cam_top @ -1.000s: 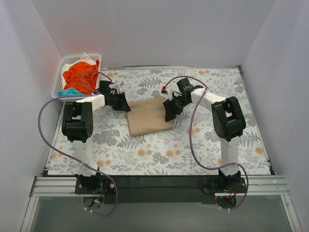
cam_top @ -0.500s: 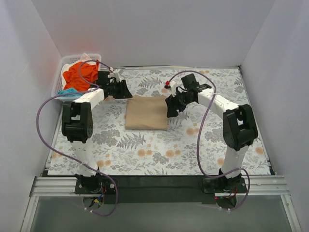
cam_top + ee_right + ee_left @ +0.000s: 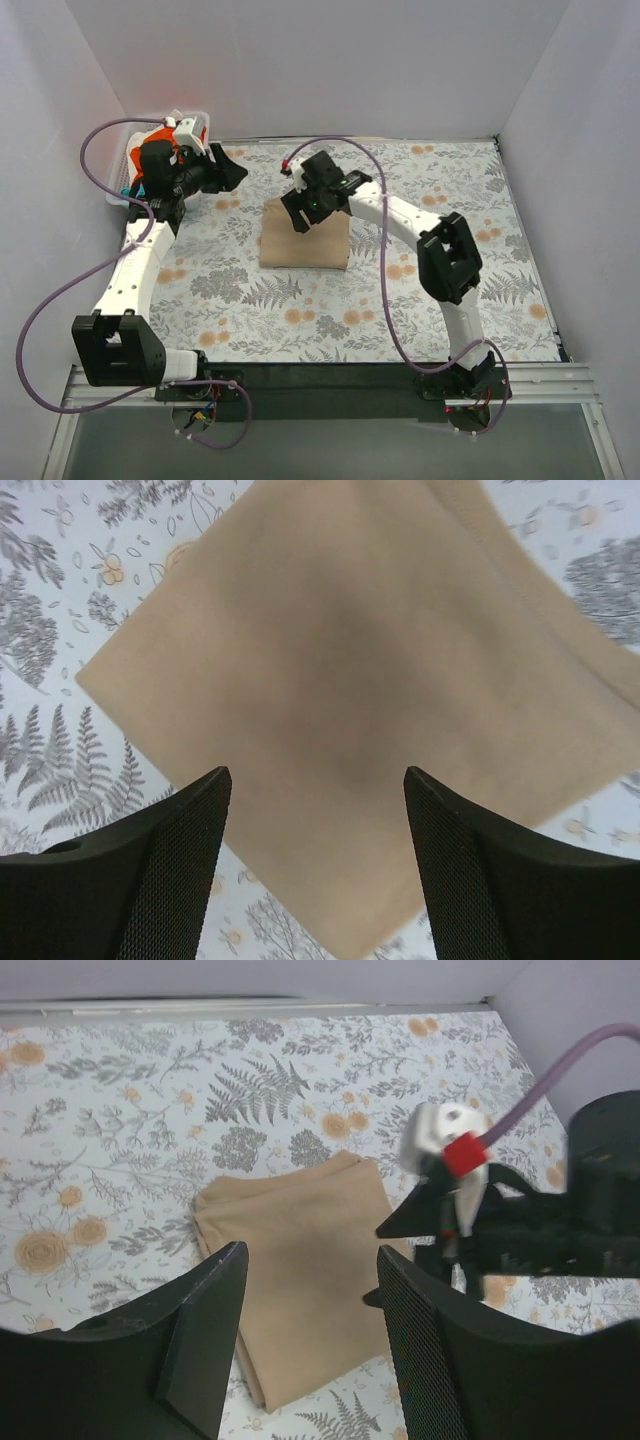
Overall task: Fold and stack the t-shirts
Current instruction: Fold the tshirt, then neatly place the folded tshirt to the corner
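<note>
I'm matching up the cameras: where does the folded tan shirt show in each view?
Top external: the tan shirt lies near the centre, its far edge partly behind the right claw.
Left wrist: lower centre, framed by the open left claw.
Right wrist: it fills most of the picture, above the open claw.
Shared landmark: the floral cover shows around the shirt in every view.

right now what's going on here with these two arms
One tan t-shirt lies folded in the middle of the floral table cover. The right gripper hovers open above it, holding nothing. The left gripper, also open and empty, is up by the basket at the far left, where an orange t-shirt waits.
</note>
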Robot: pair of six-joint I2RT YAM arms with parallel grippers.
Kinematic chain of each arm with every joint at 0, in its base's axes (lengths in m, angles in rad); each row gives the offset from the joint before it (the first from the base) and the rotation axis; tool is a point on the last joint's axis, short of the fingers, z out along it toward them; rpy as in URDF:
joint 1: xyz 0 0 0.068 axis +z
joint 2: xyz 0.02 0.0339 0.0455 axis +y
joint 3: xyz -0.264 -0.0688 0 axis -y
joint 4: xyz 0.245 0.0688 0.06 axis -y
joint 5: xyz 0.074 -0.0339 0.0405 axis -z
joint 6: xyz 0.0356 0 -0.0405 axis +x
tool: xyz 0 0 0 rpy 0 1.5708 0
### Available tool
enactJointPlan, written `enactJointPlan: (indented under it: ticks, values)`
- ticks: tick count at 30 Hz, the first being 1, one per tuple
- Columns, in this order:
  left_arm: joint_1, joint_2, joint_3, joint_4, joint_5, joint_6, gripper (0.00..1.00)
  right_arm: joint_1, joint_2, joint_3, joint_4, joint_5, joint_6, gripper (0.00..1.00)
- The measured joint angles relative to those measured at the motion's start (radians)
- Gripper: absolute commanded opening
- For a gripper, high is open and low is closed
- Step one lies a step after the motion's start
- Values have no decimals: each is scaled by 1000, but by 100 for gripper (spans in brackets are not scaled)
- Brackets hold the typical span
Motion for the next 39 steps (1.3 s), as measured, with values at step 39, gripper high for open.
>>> enactJointPlan:
  ticks: [39]
  values:
    - [0, -29, -81, -84, 27, 48, 52, -483, -378, -464, -145, -20, -620, 75]
